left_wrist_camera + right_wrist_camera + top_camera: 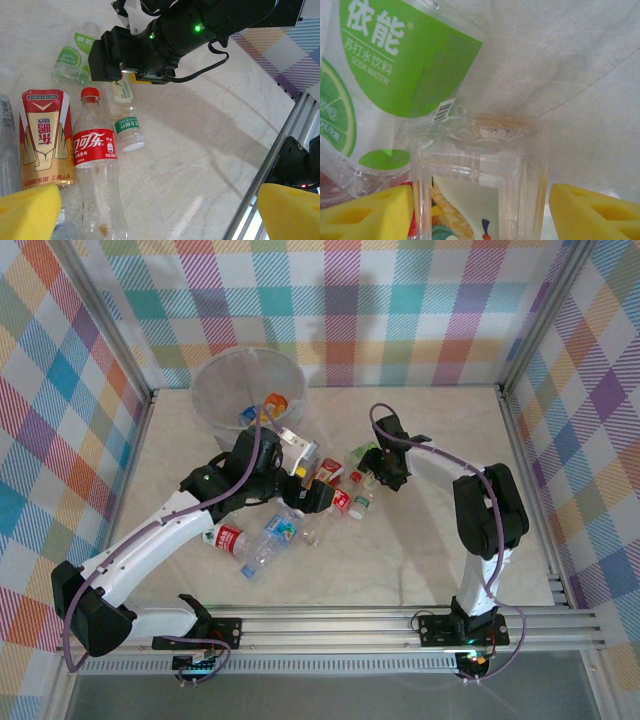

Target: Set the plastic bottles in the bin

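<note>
My left tool [160, 215] gapes wide open high above the cola bottle [94, 147]. Just beyond that bottle, my right tool [480, 210] straddles a clear bottle [480, 165]; I cannot tell whether it grips.

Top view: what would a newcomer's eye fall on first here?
A scatter of bottles lies mid-table, with both arms reaching into it. The big see-through bin stands at the far left, a few bottles already inside. In the right wrist view, the right hand straddles a clear bottle beside a green-labelled one.
</note>
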### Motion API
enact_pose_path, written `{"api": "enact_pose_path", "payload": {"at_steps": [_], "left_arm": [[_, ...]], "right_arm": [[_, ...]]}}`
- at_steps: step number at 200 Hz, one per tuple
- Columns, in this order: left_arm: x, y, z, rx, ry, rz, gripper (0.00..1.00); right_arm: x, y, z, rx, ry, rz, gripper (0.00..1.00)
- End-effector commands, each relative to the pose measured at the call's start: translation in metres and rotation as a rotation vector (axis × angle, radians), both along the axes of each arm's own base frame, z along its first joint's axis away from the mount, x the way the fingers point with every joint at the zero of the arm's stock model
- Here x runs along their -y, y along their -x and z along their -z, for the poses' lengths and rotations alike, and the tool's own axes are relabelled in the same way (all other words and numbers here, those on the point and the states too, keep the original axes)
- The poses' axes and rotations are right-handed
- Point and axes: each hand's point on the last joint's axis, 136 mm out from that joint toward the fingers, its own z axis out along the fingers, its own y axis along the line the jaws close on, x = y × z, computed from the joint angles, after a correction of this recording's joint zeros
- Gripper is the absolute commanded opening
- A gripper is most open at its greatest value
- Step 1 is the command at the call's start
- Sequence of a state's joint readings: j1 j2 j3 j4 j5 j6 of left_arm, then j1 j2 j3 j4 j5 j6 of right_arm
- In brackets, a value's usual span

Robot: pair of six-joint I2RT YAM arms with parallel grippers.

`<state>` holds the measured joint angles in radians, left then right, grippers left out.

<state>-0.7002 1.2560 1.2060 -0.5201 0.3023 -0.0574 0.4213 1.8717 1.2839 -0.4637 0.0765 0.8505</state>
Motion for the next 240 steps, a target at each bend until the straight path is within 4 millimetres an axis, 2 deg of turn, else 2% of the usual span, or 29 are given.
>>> {"api": "enact_pose_path", "payload": {"at_steps": [1,105,130,158,207,240], "left_arm": [[0.006,0.004,0.001,0.014,-0.008,0.027,1.00],[0.010,0.007,0.003,0.012,-0.020,0.041,1.00],[0.011,0.008,0.003,0.010,-0.018,0.048,1.00],[0.012,0.009,0.004,0.002,-0.016,0.054,1.00],[0.017,0.009,0.010,-0.032,-0.009,0.059,1.00],[0.023,0.010,0.013,-0.068,0.018,0.068,1.00]], "right_arm": [[0.003,-0.006,-0.002,0.004,0.029,0.021,0.72],[0.005,-0.011,0.009,-0.023,0.076,0.002,0.68],[0.009,-0.008,0.007,-0.019,0.084,-0.006,0.62],[0.010,-0.006,-0.010,0.028,0.071,-0.024,0.56],[0.013,0.007,-0.040,0.101,0.036,-0.065,0.55],[0.006,0.020,-0.071,0.163,-0.041,-0.102,0.55]]}}
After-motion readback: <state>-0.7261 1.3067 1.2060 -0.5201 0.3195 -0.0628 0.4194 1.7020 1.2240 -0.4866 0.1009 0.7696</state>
